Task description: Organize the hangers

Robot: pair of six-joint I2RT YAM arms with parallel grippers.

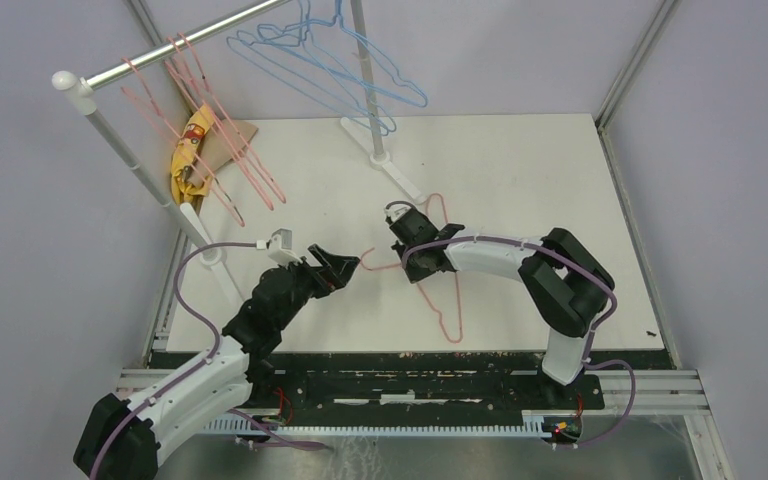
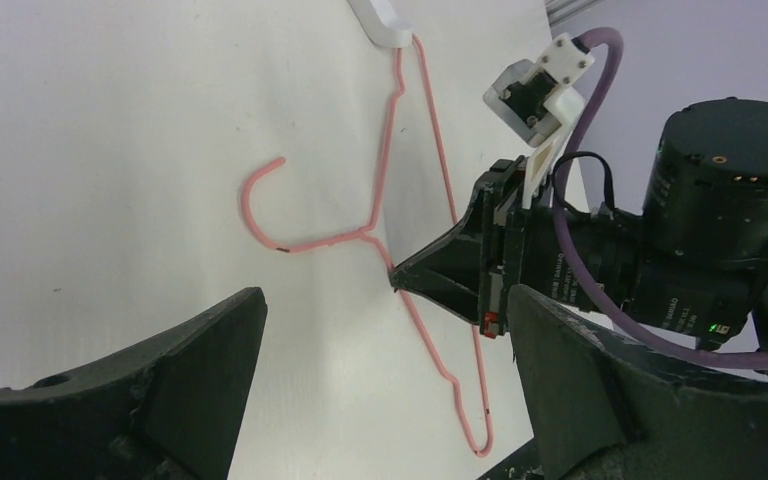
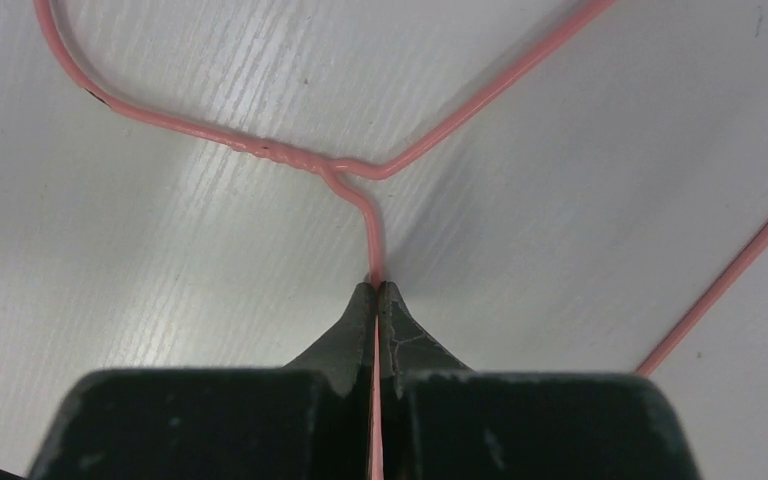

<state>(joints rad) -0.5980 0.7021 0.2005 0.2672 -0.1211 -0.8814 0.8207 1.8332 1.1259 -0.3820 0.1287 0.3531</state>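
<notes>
One pink-red hanger (image 1: 447, 300) lies flat on the white table, its hook pointing left. My right gripper (image 1: 406, 266) points down at it and is shut on the wire just below the twisted neck (image 3: 290, 158). In the right wrist view the fingertips (image 3: 376, 285) pinch the pink wire between them. My left gripper (image 1: 348, 266) hovers open just left of the hook (image 2: 260, 200), nothing between its wide fingers (image 2: 210, 350). Several more pink hangers (image 1: 210, 120) and light blue hangers (image 1: 340, 70) hang on the rail (image 1: 180, 45).
A white pole stands on a foot (image 1: 395, 172) just behind the right gripper, and the hanger's far end touches that foot (image 2: 380, 20). A yellow item (image 1: 192, 150) on brown card lies at the back left beneath the pink hangers. The left pole (image 1: 140, 165) slants past the table's left edge.
</notes>
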